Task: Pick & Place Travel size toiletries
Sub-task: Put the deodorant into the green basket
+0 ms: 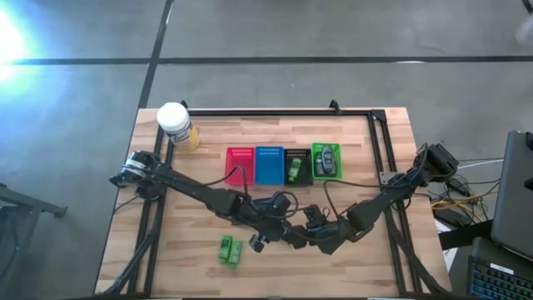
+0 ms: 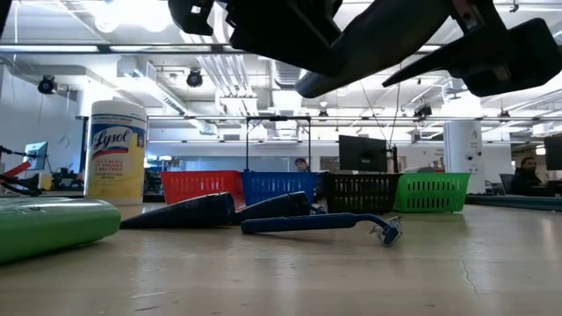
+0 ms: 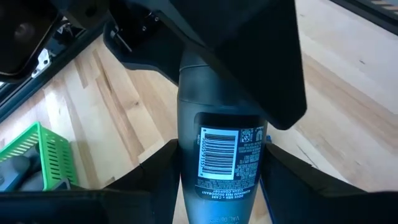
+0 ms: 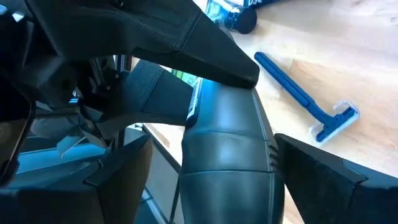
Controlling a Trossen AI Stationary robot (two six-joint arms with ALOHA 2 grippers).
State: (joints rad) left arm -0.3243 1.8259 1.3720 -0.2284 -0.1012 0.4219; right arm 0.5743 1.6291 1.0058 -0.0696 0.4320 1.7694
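A dark grey deodorant bottle (image 3: 221, 155) with a barcode label is held up between both grippers over the table's near middle (image 1: 301, 236). My left gripper (image 3: 221, 186) is shut on it. My right gripper (image 4: 211, 186) is open, with a finger on each side of the bottle's smooth cap end (image 4: 227, 155). A thin blue razor (image 4: 305, 93) lies flat on the wood below (image 2: 316, 222). Two green packets (image 1: 230, 250) lie near the table's near edge. More toiletries sit in the black basket (image 1: 297, 167) and the green basket (image 1: 326, 161). My left gripper pinches the bottle's labelled end (image 3: 186, 162) between its two fingers, one on each side of the body. The bottle runs on along the fingers toward the right gripper. It is lifted clear of the table.
A red basket (image 1: 239, 164) and a blue basket (image 1: 269, 164) stand in the row with the black and green ones at mid-table. A big yellow Lysol jar (image 1: 176, 125) stands at the far left corner. Dark tubes (image 2: 211, 211) lie on the wood near the razor.
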